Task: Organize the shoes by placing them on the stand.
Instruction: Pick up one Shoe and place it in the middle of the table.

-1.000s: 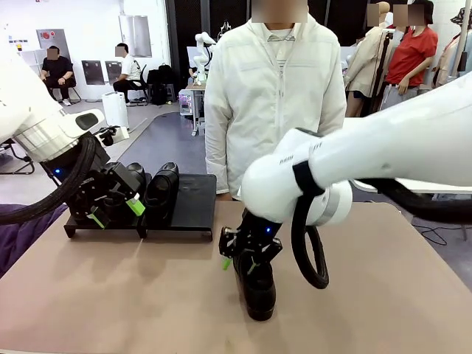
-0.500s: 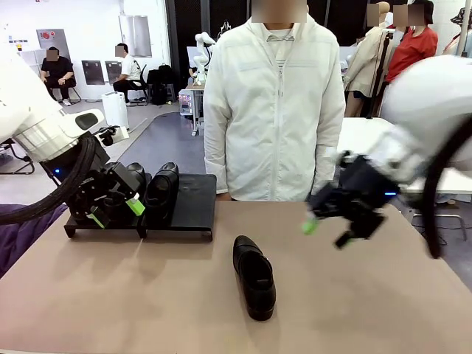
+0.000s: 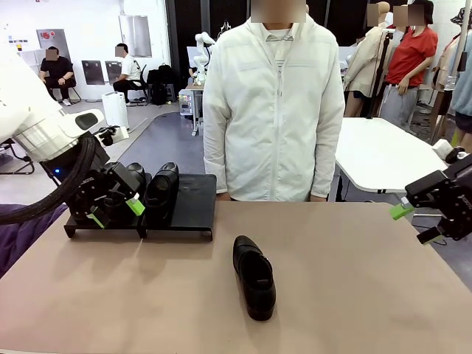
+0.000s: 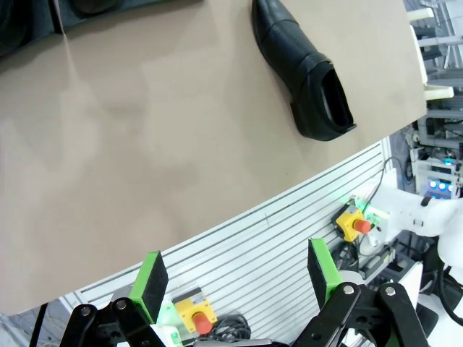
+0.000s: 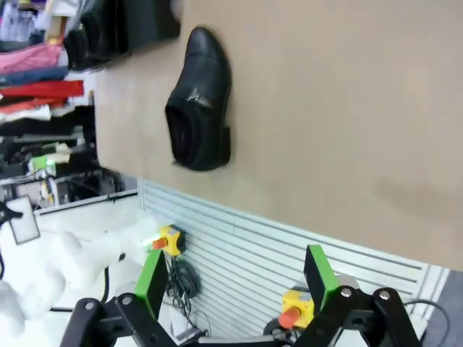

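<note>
Two claws are standing fully open and holding nothing: the left claw is hovering in front of the stand bearing two shoes, and the right claw is hanging at the surface's right edge. One loose shoe is lying mid-surface.

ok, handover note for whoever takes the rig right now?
Left gripper: jaws open, empty, in front of the stand.
Right gripper: jaws open, empty, off the table's right edge.
Done: two shoes sit side by side on the stand's left part.
Left: one loose shoe lies upright mid-table, untouched; the right half of the stand's right panel is free for it. A person stands at the far side.
</note>
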You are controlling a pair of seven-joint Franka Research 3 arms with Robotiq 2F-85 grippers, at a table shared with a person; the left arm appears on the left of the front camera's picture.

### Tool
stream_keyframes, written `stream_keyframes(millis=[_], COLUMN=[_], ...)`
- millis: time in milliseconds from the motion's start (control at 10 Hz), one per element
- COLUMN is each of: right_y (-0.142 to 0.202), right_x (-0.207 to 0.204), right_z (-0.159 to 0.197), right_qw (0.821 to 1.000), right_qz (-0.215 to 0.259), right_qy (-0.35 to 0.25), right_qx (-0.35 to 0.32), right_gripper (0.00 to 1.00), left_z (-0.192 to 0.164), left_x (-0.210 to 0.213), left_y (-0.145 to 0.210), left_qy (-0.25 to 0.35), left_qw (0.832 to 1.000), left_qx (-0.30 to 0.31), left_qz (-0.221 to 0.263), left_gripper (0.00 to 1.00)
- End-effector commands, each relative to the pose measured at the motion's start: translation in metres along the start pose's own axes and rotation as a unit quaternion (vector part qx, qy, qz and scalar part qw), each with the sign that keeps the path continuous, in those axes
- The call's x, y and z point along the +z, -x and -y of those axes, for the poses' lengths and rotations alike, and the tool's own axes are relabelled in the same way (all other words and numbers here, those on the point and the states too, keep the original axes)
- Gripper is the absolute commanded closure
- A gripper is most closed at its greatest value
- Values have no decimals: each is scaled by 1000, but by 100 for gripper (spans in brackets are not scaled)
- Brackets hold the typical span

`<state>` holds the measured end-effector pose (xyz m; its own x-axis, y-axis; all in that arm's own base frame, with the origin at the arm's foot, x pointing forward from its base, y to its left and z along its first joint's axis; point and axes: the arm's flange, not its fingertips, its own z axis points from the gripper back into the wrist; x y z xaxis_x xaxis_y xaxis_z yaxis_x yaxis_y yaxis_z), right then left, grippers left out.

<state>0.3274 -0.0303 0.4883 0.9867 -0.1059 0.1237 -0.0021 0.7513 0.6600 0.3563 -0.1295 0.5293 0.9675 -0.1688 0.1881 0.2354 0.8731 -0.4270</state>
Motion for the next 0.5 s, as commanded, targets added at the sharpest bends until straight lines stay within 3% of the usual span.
stream_keyframes(millis=[0,400], right_y=[4,4], right_x=[0,0], right_z=[-8,-8], right_qw=[1000,1000], right_qz=[-17,-17], right_qy=[-7,-7], right_qx=[11,11], right_gripper=[0,0], left_z=[0,0], left_x=[2,2], left_y=[1,1], left_qy=[-3,-3], left_qw=[1000,1000], left_qx=[3,3], left_qz=[-1,-1], left_gripper=[0,0])
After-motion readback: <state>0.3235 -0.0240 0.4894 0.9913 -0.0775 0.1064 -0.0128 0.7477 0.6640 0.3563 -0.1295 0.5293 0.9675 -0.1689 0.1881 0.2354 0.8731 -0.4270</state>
